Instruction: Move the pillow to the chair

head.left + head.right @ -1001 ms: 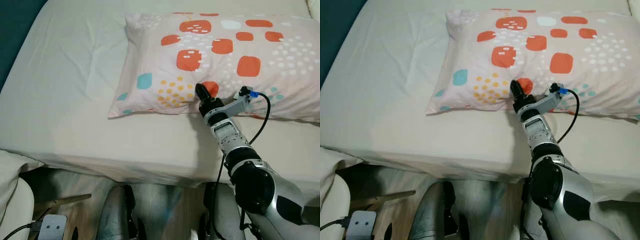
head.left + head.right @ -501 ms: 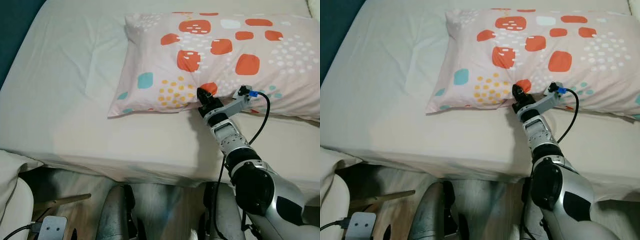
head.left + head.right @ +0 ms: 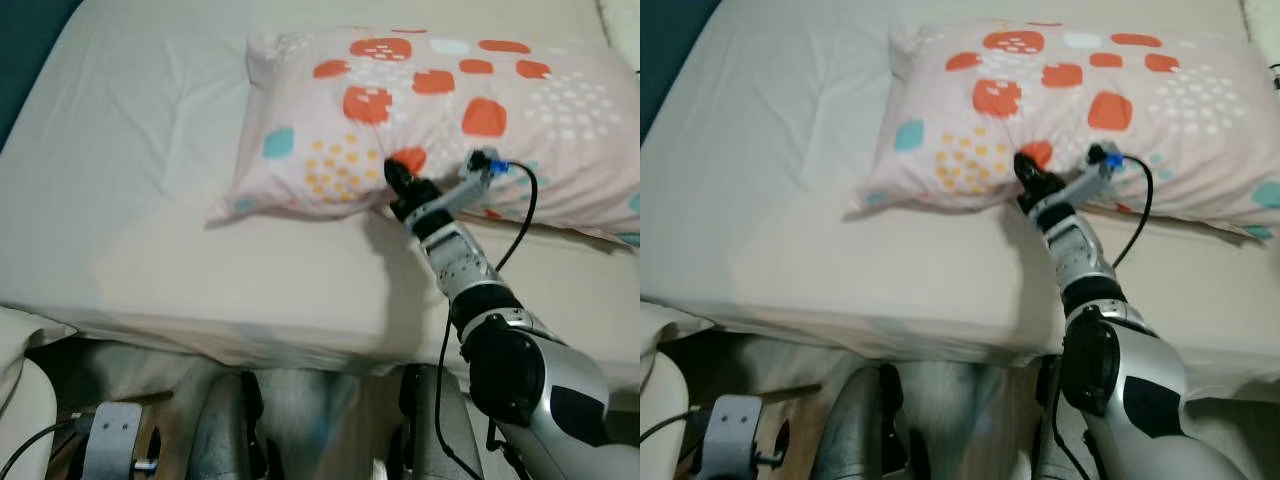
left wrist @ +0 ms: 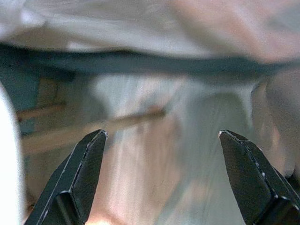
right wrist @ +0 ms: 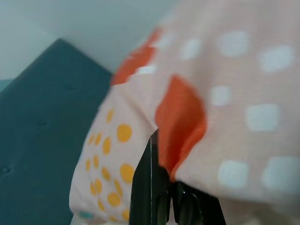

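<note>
Bed (image 3: pixel 150 230) with a pale cream sheet, seen from the head camera looking down over its near edge. The pillow (image 3: pixel 420 120) lies on the mattress toward the far right side, long edge facing the robot and being lifted by the right claw; its cover is pale pink with orange blocks, white dots, small yellow dots and a few teal patches.

Right arm reaches forward over the bed edge. Right claw (image 3: pixel 398 180) sits at the pillow's near edge, about mid-length, just beside an orange patch. In the right wrist view the fingers (image 5: pixel 152 197) are pressed together with a fold of the pillow (image 5: pixel 201 117) fabric pinched between them: clenched on the cover. A black cable (image 3: pixel 520 215) loops along the forearm from a blue connector.

Left claw (image 4: pixel 159 178) hangs low with its fingers (image 4: pixel 75 178) spread wide apart, nothing between them; blurred wooden floor (image 4: pixel 140 164) lies beyond.
</note>
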You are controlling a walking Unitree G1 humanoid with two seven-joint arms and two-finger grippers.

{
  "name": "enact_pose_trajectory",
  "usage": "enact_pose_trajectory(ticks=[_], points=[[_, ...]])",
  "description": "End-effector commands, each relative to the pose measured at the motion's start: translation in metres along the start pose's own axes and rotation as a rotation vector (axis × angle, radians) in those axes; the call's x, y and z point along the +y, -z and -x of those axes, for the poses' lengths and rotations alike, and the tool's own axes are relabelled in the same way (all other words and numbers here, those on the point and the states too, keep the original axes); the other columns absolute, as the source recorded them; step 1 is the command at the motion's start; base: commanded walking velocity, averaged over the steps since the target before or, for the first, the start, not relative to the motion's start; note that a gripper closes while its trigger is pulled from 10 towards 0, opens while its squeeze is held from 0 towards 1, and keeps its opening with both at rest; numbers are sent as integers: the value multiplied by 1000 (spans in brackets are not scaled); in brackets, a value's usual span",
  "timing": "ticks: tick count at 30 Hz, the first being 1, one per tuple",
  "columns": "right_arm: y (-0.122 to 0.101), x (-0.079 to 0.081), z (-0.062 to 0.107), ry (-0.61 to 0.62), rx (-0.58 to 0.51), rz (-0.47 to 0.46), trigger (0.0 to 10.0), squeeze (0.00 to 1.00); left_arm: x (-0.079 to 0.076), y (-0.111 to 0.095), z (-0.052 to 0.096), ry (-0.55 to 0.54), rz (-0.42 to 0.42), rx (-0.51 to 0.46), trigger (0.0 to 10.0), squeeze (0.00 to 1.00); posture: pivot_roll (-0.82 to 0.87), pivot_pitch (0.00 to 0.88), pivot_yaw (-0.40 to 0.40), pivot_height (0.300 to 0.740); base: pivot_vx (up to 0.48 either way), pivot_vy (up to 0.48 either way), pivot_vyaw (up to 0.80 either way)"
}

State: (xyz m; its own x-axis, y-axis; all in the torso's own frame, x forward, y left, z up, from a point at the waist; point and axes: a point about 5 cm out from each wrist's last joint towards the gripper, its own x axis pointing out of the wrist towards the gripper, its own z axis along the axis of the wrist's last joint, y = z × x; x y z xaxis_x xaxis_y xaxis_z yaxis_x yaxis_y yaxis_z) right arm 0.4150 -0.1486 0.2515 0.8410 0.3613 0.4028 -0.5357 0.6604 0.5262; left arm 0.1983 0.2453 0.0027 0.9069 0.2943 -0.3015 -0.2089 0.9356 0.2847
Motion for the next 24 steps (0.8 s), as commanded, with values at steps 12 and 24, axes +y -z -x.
enact_pose_trajectory(ticks=[12,24], points=[[-19,54,-22,-349,-84,9,0,0,-7,-4,-36,-97,116,94,10000,0,56,121,25,586,0,0,0],[-5,66,-18,-417,-71,-22,0,0,-18,-9,-53,-93,147,156,10000,0,13,52,26,641,-223,0,0]])
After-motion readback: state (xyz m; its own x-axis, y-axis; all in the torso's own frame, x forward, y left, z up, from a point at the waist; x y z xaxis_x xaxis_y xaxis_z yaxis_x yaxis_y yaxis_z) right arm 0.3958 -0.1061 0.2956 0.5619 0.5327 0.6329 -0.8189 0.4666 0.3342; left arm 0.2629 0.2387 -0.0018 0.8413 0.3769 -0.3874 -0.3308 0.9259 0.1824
